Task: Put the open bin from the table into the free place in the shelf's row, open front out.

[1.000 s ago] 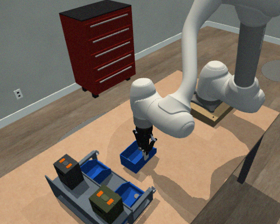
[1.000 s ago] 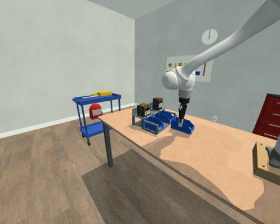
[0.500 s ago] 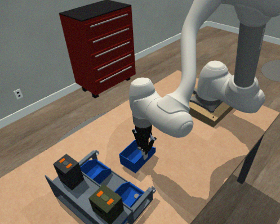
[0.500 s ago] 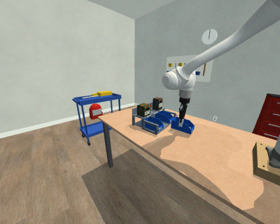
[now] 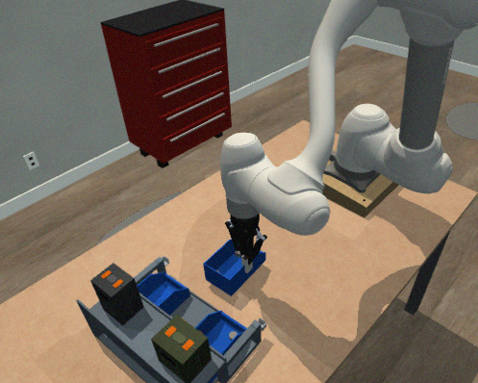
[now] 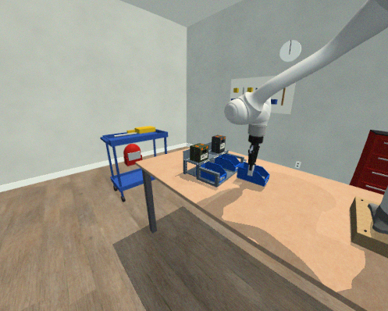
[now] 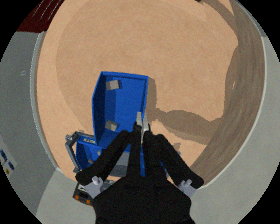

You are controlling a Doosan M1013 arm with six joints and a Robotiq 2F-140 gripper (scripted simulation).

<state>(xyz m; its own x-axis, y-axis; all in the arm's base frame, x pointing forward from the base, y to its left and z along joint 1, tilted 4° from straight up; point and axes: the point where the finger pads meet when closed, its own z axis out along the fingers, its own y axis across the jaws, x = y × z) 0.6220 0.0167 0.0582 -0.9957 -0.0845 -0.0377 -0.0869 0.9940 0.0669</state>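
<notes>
The blue open bin (image 5: 222,272) (image 6: 258,176) (image 7: 118,106) is on or just above the table (image 5: 320,269), a short way from the grey shelf (image 5: 128,337) (image 6: 186,162). Two small grey parts (image 7: 112,86) lie inside it. My gripper (image 5: 247,266) (image 6: 251,169) (image 7: 140,117) points straight down and is shut on the bin's side wall. Two other blue bins (image 5: 163,291) (image 5: 221,329) stand on the shelf with a free gap (image 5: 191,308) between them. I cannot tell whether the held bin touches the table.
A black box (image 5: 115,291) and a green box (image 5: 181,346) stand on the shelf's upper board. A red drawer cabinet (image 5: 168,82) stands by the wall. A blue cart (image 6: 135,156) stands beside the table. The arm's base (image 5: 359,185) sits at the table's far end.
</notes>
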